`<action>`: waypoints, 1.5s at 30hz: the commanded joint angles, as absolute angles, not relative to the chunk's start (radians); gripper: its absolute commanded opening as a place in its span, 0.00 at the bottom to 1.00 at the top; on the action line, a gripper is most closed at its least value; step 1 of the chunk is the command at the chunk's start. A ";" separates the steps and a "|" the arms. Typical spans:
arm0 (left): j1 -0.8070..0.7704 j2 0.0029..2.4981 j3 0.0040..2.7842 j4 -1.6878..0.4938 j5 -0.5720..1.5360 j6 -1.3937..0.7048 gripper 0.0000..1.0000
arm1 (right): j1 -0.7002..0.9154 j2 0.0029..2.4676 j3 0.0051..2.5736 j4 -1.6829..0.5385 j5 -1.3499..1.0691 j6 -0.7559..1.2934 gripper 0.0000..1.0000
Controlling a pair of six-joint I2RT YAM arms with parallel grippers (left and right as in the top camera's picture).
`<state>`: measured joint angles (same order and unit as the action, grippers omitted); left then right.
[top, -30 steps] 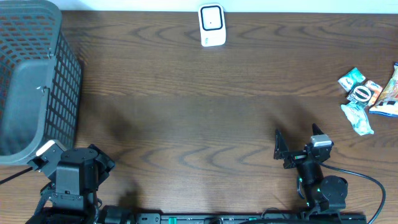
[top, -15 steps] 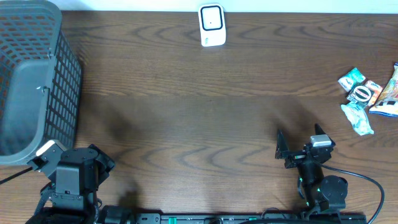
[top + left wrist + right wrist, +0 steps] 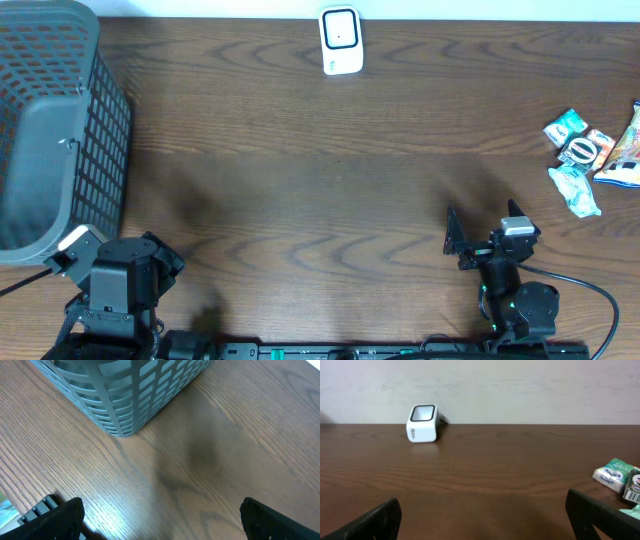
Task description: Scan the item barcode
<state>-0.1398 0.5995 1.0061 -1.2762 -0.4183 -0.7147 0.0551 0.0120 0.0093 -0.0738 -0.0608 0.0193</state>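
Right gripper (image 3: 480, 232) is nudging a hair toward 3 o'clock since the earlier frame, nothing else is shifting. Overhead: its jaws are standing wide apart, carrying nothing, parked at 5 o'clock on the table (image 3: 300, 180); the packets (image 3: 585, 150) are lying in a tight heap at 3 o'clock by the edge, well apart from it; scanner (image 3: 340, 42) is sitting at 12 o'clock, basket (image 3: 60, 130) at 9 to 10 o'clock. Nothing is blocking gripper to heap, or heap to scanner. Left wrist: left gripper (image 3: 162, 522) is spread wide and empty over bare wood, basket corner at 11 o'clock. Right wrist: scanner is showing at 10 o'clock, packets peeking in at 3 o'clock. Risks, as I'm judging: packets are touching, so closing in could be grabbing two or shoving one off the edge; crinkly wrap could be slipping; barcode side is showing on the dark packet, but it may be ending up turned away from the scanner
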 commanded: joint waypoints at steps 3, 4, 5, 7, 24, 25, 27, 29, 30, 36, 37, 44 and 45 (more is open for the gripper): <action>-0.137 0.598 1.006 -1.279 -0.435 -0.727 0.98 | 0.060 0.006 0.006 -0.080 -0.043 0.036 0.99; -0.137 0.598 1.006 -1.279 -0.435 -0.727 0.98 | 0.060 0.006 0.006 -0.080 -0.043 0.036 0.99; -0.137 0.598 1.006 -1.279 -0.435 -0.727 0.98 | 0.060 0.006 0.006 -0.080 -0.046 0.036 0.99; -0.137 0.598 1.006 -1.279 -0.435 -0.728 0.98 | 0.060 0.006 0.006 -0.075 -0.058 0.036 0.99; -0.137 0.598 1.006 -1.279 -0.435 -0.728 0.98 | 0.059 0.006 0.006 -0.072 -0.062 0.036 0.99; -0.137 0.598 1.006 -1.279 -0.435 -0.728 0.98 | 0.059 0.006 0.006 -0.072 -0.062 0.036 0.99; -0.137 0.598 1.006 -1.279 -0.435 -0.727 0.98 | 0.059 0.006 0.006 -0.072 -0.062 0.036 0.99; -0.137 0.598 1.006 -1.279 -0.435 -0.728 0.98 | 0.059 0.006 0.006 -0.072 -0.062 0.036 0.99; -0.137 0.598 1.006 -1.279 -0.435 -0.728 0.98 | 0.059 0.006 0.006 -0.072 -0.062 0.036 0.99; -0.137 0.598 1.006 -1.279 -0.435 -0.728 0.98 | 0.059 0.006 0.006 -0.072 -0.062 0.036 0.99; -0.137 0.598 1.006 -1.279 -0.435 -0.727 0.98 | 0.059 0.006 0.006 -0.072 -0.062 0.036 0.99; -0.137 0.598 1.006 -1.279 -0.435 -0.727 0.97 | 0.059 0.006 0.006 -0.072 -0.062 0.036 0.99; -0.137 0.598 1.006 -1.279 -0.435 -0.728 0.98 | 0.059 0.006 0.006 -0.072 -0.062 0.036 0.99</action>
<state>-0.1398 0.5995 1.0061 -1.2762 -0.4183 -0.7147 0.0551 0.0120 0.0093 -0.0711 -0.0566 0.0219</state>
